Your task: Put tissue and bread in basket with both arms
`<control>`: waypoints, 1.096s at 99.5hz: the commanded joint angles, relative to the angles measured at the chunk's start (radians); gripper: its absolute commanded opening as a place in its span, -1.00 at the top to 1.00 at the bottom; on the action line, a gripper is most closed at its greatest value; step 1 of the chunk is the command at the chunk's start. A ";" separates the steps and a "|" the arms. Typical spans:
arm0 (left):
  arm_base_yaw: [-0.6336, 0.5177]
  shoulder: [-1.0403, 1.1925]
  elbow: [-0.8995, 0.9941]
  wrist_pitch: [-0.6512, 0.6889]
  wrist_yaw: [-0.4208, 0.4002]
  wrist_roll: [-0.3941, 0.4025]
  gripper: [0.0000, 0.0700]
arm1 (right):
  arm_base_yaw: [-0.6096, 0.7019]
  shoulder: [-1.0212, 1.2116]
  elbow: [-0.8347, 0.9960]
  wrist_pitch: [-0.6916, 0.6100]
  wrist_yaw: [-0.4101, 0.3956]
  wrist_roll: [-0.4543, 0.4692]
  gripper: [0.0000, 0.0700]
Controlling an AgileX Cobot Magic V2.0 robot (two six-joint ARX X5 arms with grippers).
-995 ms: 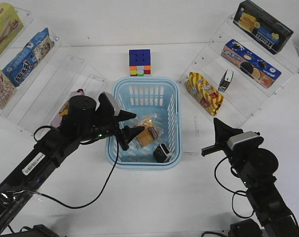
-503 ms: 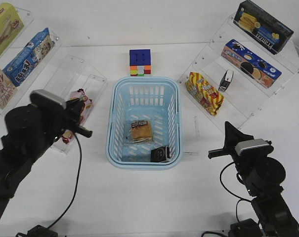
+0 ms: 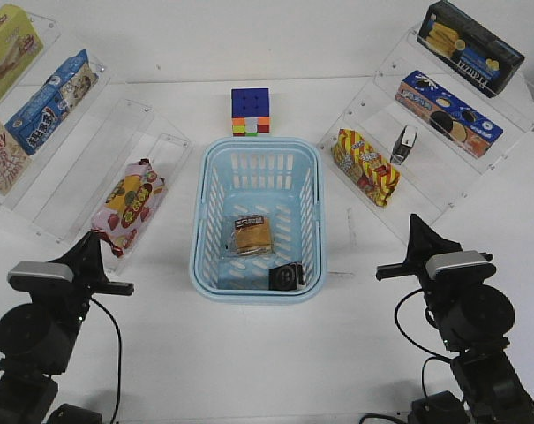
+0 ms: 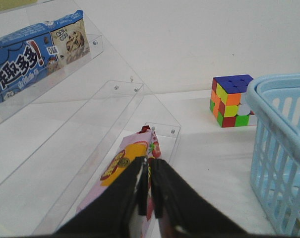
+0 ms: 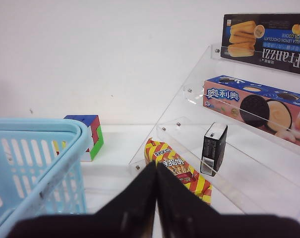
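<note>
Pincers sit nearest the viewer, one at each lower corner of the white tabletop (image 3: 249, 362). The left pincer (image 4: 149, 191) has its black fingers pressed together with nothing between them, and the right pincer (image 5: 156, 191) is likewise closed and empty. Both are well apart from the basket.

Between the arms and a little farther off stands the light blue basket (image 3: 205, 230), slotted along its sides and floor. Inside, near its closest wall, lies the tissue (image 3: 286, 276), a small dark pack. Just behind it, near the middle of the basket floor, lies the bread (image 3: 251, 235), a golden bun in clear wrap with a dark label strip. Both task items appear to be already in place.

Judging by looks, the bread is light and soft, its wrap slippery, so a gentle hold across its middle would suit. The tissue pack seems light and slightly squashy, best pinched across its narrow sides.

Farther back, a colourful puzzle cube (image 3: 250, 111) rests beyond the basket. Clear stepped shelves on either side carry snack packs; a second small tissue-like pack (image 3: 404, 144) stands on the right shelves.
</note>
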 commanded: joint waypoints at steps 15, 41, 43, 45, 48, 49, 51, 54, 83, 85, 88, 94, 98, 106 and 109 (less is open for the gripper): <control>-0.002 -0.056 0.002 -0.056 -0.001 -0.013 0.99 | 0.005 0.003 0.003 0.020 0.003 0.008 1.00; -0.002 -0.111 0.002 -0.047 -0.001 -0.013 0.99 | 0.005 0.003 0.003 0.020 0.003 0.008 1.00; -0.002 -0.114 0.002 -0.046 -0.001 -0.013 0.99 | 0.005 0.003 0.003 0.020 0.003 0.008 1.00; -0.002 -0.118 0.002 -0.046 -0.001 -0.013 0.99 | 0.005 0.003 0.003 0.020 0.003 0.008 1.00; -0.002 -0.124 0.002 -0.046 -0.001 -0.012 0.99 | 0.005 0.003 0.003 0.020 0.003 0.008 1.00; -0.002 -0.126 0.002 -0.046 -0.002 -0.012 0.99 | 0.005 0.003 0.003 0.020 0.003 0.008 1.00; -0.002 -0.130 0.001 -0.043 -0.002 -0.011 0.99 | 0.005 0.003 0.003 0.020 0.003 0.008 1.00; -0.002 -0.140 0.001 -0.048 -0.003 -0.006 0.99 | 0.005 0.003 0.003 0.020 0.003 0.008 1.00; 0.159 -0.294 -0.266 0.134 0.095 -0.009 0.99 | 0.005 0.003 0.003 0.020 0.003 0.008 1.00; 0.171 -0.311 -0.292 0.141 0.110 -0.009 0.99 | 0.005 0.003 0.003 0.020 0.003 0.008 1.00; 0.188 -0.336 -0.329 0.143 0.125 -0.010 0.99 | 0.005 0.003 0.003 0.020 0.003 0.008 1.00; 0.214 -0.388 -0.393 0.136 0.132 -0.024 0.99 | 0.005 0.003 0.003 0.020 0.003 0.008 1.00; 0.227 -0.422 -0.432 0.132 0.134 -0.034 0.99 | 0.005 0.003 0.003 0.020 0.003 0.008 1.00; 0.247 -0.483 -0.497 0.130 0.158 -0.043 0.99 | 0.005 0.003 0.003 0.020 0.003 0.008 1.00; 0.252 -0.503 -0.518 0.130 0.171 -0.043 0.99 | 0.005 0.003 0.003 0.020 0.003 0.008 1.00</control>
